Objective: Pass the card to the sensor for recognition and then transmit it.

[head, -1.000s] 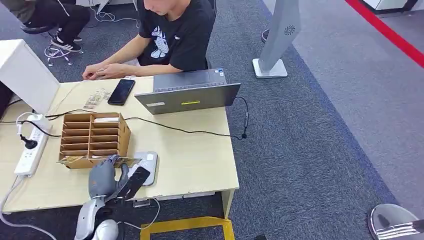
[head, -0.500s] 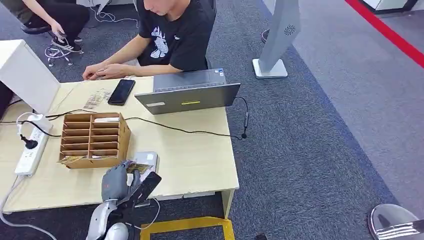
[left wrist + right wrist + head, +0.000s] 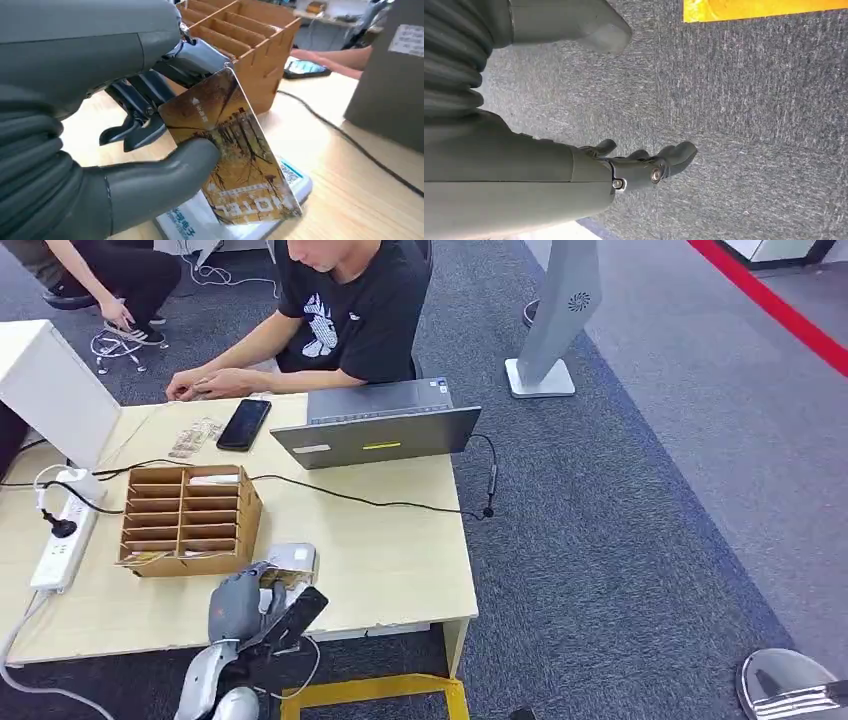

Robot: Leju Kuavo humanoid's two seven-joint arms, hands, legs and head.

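My left hand has the card pinched; thumb presses on the printed face near the card's middle, darker fingers sit behind the back edge; card is tilted, its free end hanging just over the white sensor pad, can't tell if it touches. From the head view the left hand is at the near table edge, over the sensor pad, just beside the wooden slot box. My right hand hangs by the grey carpet, fingers loosely apart, holding nothing. On the table: laptop, phone, power strip; a person is seated at the far side.
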